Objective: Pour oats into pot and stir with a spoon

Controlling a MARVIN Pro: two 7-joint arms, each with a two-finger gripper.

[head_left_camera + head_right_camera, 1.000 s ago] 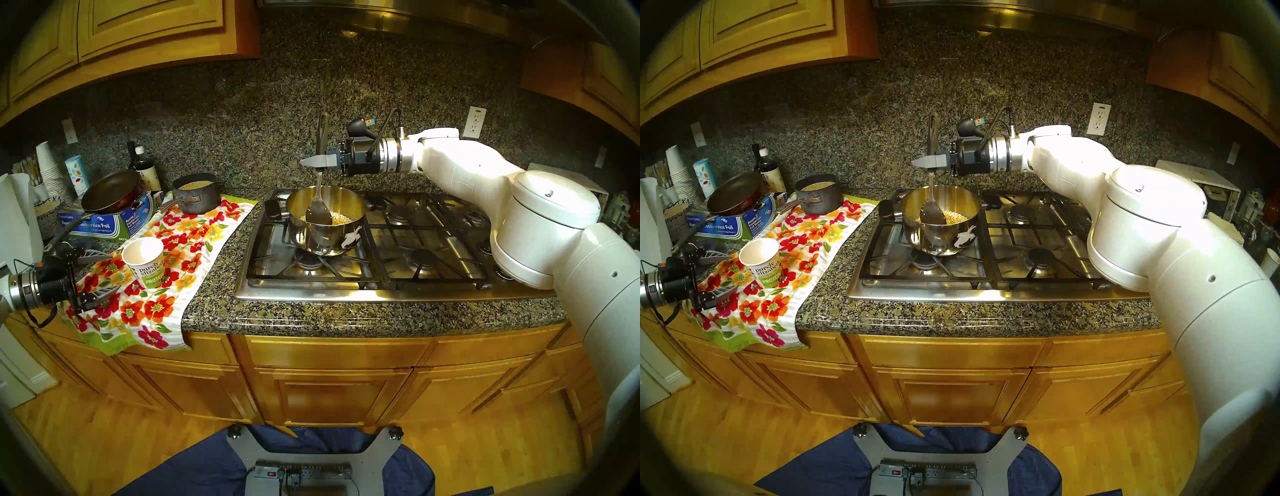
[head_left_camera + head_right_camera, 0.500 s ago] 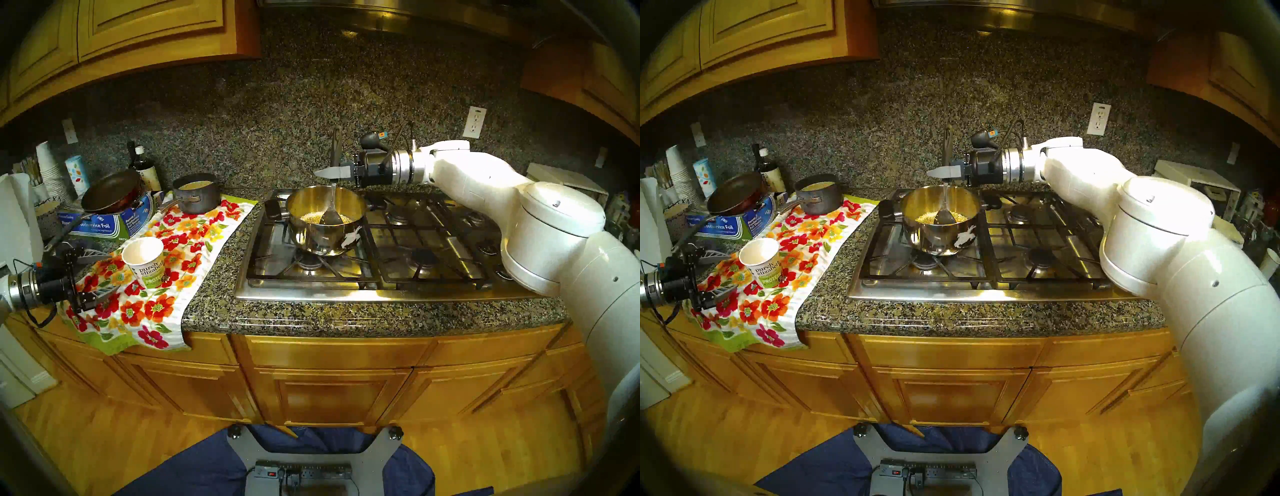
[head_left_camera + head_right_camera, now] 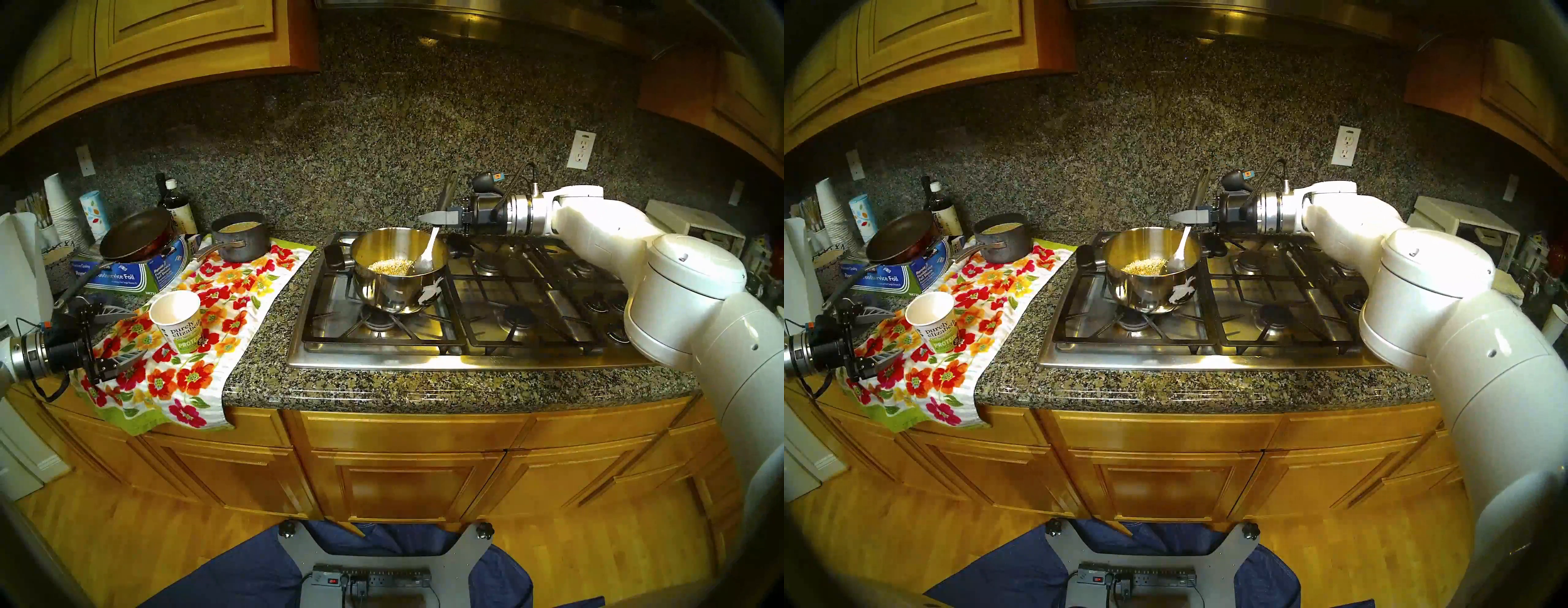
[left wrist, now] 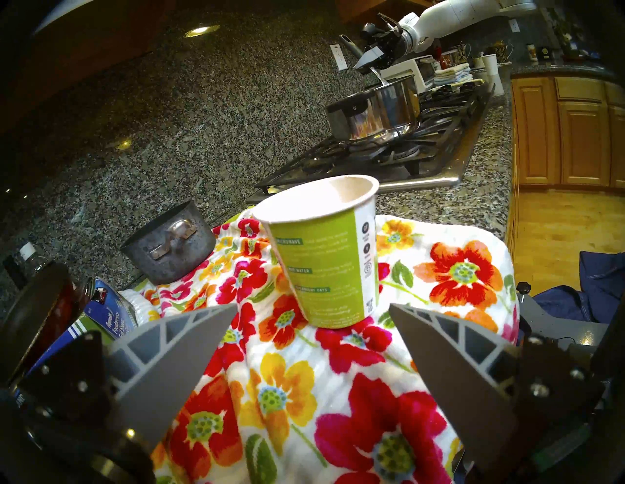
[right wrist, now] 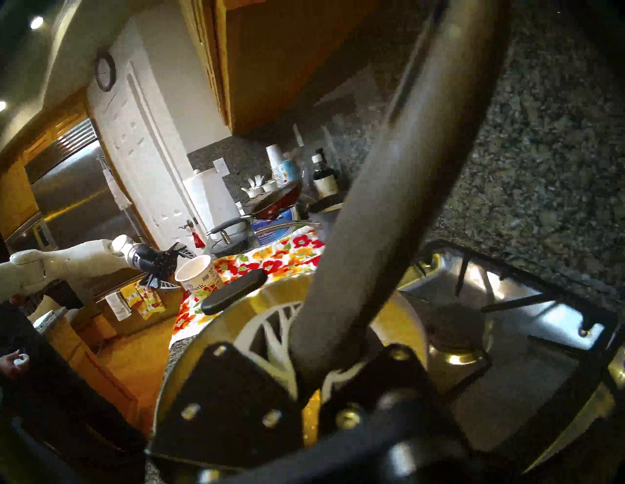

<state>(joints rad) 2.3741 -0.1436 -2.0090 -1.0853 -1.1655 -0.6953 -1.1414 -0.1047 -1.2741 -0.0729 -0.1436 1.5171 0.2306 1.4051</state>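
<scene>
The steel pot (image 3: 382, 293) (image 3: 1144, 293) stands on the stove's left grate with its black handle to the left. Pale oats (image 3: 389, 266) (image 3: 1143, 266) lie on its bottom. My right gripper (image 3: 428, 217) (image 3: 1183, 216) is shut on the spoon's dark handle (image 5: 389, 169) above the pot's back right rim. The spoon (image 3: 424, 263) (image 3: 1178, 254) leans, its bowl in the pot's right side beside the oats. My left gripper (image 3: 140, 333) (image 4: 313, 307) is open and empty, just left of the upright paper cup (image 3: 178, 318) (image 4: 324, 257).
A floral towel (image 3: 237, 305) covers the counter on the left under the cup and a small dark grey pot (image 3: 242, 242). A black frying pan (image 3: 135, 237) rests on a foil box (image 3: 127, 276). Bottles and stacked cups stand behind. Stove grates (image 3: 509, 297) stretch right.
My right gripper has moved right and slightly down with the spoon. The spoon's bowl swept from the pot's left-middle to its right side and now leans. The left arm has not moved.
</scene>
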